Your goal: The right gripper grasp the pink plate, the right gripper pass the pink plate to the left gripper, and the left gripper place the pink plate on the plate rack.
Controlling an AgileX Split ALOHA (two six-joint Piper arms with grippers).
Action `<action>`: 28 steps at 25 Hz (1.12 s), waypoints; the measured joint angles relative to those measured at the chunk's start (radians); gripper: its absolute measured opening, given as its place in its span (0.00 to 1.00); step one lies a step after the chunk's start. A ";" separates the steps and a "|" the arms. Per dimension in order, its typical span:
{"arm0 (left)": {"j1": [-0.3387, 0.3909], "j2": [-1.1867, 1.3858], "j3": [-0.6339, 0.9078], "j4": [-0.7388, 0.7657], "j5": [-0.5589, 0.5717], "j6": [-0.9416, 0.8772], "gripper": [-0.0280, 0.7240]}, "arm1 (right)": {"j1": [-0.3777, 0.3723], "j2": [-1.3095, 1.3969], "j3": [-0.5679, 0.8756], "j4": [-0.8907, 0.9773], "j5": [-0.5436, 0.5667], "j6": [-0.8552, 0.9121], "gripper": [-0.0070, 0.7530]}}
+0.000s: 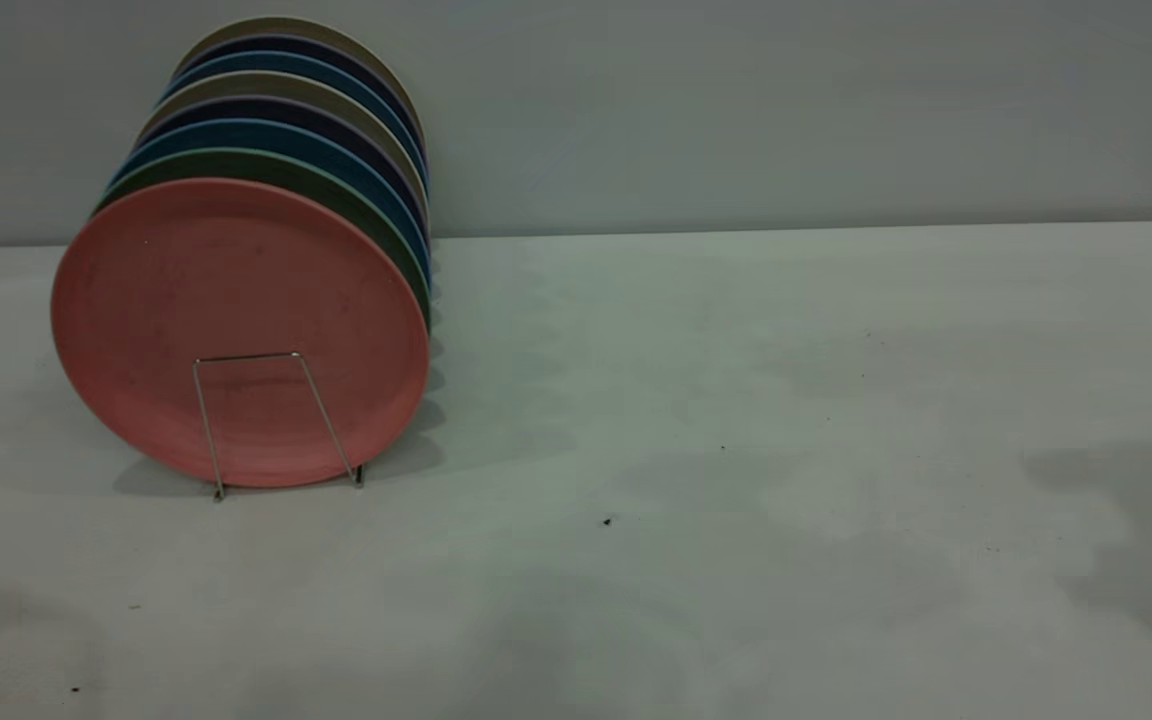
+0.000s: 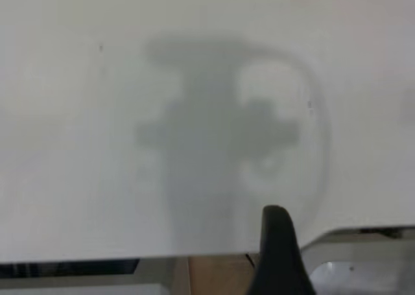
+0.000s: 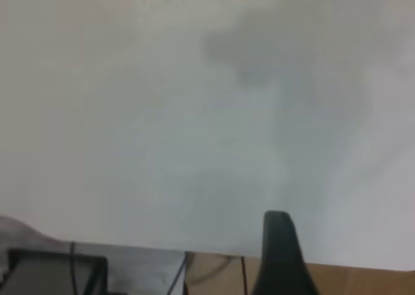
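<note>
The pale grey worktop (image 1: 736, 400) is matte and marked with faint dark specks and soft shadows. At its left, the silver wire plate rack (image 1: 274, 420) stands directly on it, its front loop upright, holding a row of plates on edge.

The pink plate (image 1: 236, 320) hides most of the green plate (image 1: 336, 195) and the plates stacked behind it. The plate rack (image 1: 266, 420) shows only its front loop. Each wrist view cuts off its gripper, showing one finger only, but both grippers are open.
</note>
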 joint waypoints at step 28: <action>0.000 -1.025 0.501 -0.044 0.083 -0.031 0.79 | 0.001 -1.478 0.810 0.031 -0.059 -0.071 0.71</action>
